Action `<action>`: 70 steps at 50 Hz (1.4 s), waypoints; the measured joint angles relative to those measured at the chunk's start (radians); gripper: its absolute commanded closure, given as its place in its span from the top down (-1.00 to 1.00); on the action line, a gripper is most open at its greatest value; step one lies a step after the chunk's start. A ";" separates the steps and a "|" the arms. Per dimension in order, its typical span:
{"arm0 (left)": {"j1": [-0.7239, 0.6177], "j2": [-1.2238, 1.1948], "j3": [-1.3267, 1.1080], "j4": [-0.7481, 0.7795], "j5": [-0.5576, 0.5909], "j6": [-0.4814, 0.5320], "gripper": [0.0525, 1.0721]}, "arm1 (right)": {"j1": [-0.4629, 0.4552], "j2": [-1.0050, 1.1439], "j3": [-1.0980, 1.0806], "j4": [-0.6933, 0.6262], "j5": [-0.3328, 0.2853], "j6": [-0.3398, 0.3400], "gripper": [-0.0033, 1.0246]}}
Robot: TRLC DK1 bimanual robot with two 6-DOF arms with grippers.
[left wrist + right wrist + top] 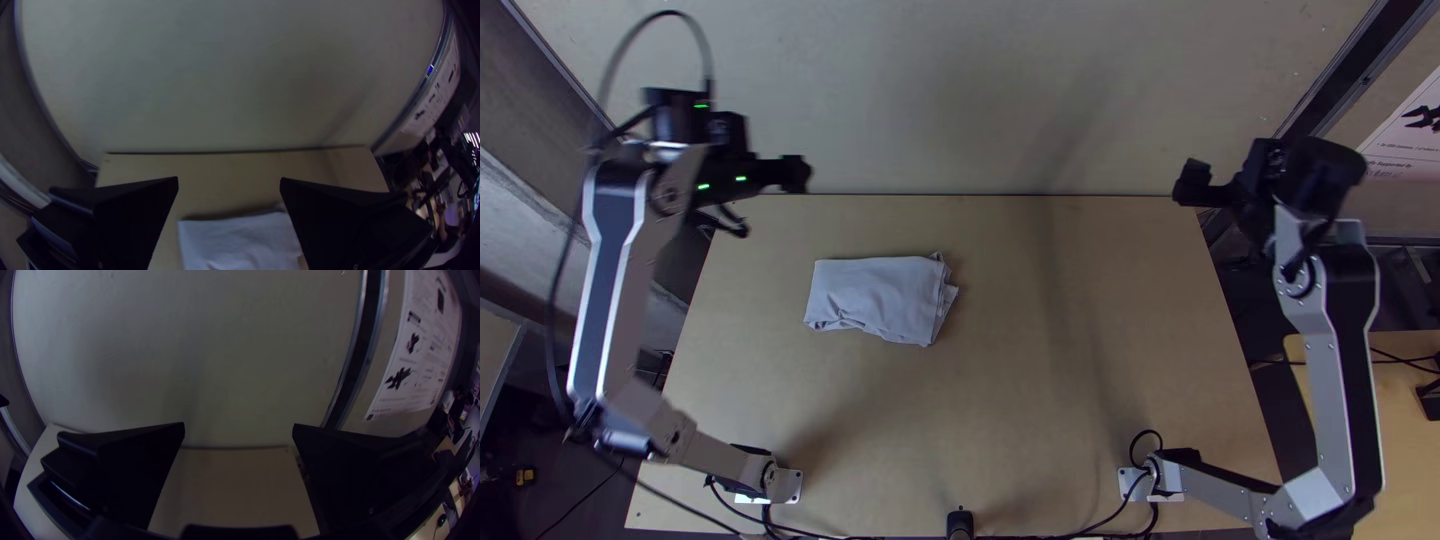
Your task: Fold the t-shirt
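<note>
The light grey t-shirt (880,298) lies on the table left of the middle as a compact folded bundle, its layered edges loose at the right end. My left gripper (798,174) is held up near the table's far left corner, beyond the shirt. In the left wrist view the left gripper (229,182) is open, and part of the shirt (240,242) appears between its fingers. Over the far right corner is my right gripper (1192,184). The right wrist view has the right gripper (238,427) open with nothing between its fingers.
The light wooden table (1080,380) has a pale wall (960,90) along its far edge. Cables (810,534) run along the near edge beside a small black post (960,524). A printed poster (1410,135) is at the far right.
</note>
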 measured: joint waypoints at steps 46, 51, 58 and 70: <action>0.258 -1.350 -1.432 0.926 -0.060 0.031 0.88 | 0.066 -1.030 -0.863 0.492 0.026 -0.116 0.93; 0.261 -1.431 -1.518 0.958 -0.060 0.031 0.89 | 0.066 -1.081 -0.933 0.500 0.026 -0.117 0.93; 0.276 -1.512 -1.641 1.077 -0.060 0.051 0.90 | 0.066 -1.152 -1.065 0.551 0.026 -0.117 0.93; 0.286 -1.516 -1.860 1.370 -0.060 0.112 0.90 | 0.074 -1.254 -1.327 0.649 0.025 -0.113 0.93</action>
